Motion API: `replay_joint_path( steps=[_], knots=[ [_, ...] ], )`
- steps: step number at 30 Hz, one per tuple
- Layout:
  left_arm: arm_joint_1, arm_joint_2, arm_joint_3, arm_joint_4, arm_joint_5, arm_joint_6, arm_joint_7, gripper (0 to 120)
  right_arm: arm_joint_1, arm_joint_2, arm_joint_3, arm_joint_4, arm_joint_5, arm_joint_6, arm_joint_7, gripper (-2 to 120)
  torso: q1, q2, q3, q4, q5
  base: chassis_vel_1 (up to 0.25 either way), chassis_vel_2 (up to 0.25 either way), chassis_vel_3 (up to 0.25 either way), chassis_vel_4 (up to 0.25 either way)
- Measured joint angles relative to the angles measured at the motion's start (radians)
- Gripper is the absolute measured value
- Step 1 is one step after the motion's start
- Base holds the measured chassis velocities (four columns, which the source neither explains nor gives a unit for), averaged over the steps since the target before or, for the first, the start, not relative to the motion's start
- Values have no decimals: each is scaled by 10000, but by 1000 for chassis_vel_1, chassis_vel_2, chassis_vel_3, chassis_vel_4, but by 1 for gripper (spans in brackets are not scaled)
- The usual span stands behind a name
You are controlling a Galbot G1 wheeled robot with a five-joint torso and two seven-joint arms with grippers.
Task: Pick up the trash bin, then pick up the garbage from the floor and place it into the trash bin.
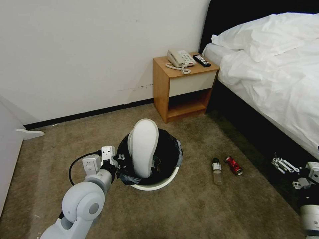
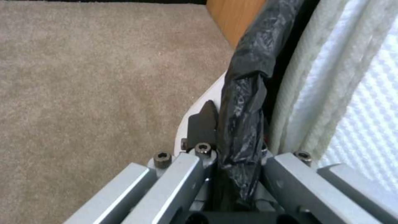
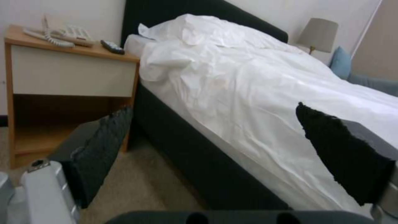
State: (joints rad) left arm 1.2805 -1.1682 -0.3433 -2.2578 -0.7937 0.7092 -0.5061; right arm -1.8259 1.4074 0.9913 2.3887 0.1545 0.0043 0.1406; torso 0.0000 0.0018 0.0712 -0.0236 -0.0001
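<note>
The bin stands on the carpet near the middle of the head view, with a black bag folded over its rim. Two white slippers stand upright inside it, one behind the other, soles facing the camera. The left gripper is at the bin's 9 o'clock side, and its fingers are pressed together on the rim and the bag. At 3 o'clock from the bin, well apart, a small clear bottle with a dark cap lies on the carpet, and just beside it lies a red can. Their labels are too small to read. The right gripper hovers at 3 o'clock from the can, near the bed, with its pads wide apart and nothing between them. At 12 o'clock stands a nightstand with a phone and a remote.
</note>
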Motion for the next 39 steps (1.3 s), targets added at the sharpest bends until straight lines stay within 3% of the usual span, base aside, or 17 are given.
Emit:
replay_joint_path(
  steps=[9,30,39],
  knots=[
    [41,-7,-42,-1,-5,-36,-43,1,52,-17,-28,-1,22,-103,-33,100,0,0,0,0,0,-22,19,17,-18],
    [133,-158,-164,-37,6,-122,-174,1,56,-140,-169,-3,93,-280,-119,100,0,0,0,0,1,-171,175,180,-166],
    [202,-159,-183,-120,21,-124,-176,1,41,-165,-213,26,181,-297,-166,100,-1,1,-1,-1,1,-43,31,33,-33]
  ],
)
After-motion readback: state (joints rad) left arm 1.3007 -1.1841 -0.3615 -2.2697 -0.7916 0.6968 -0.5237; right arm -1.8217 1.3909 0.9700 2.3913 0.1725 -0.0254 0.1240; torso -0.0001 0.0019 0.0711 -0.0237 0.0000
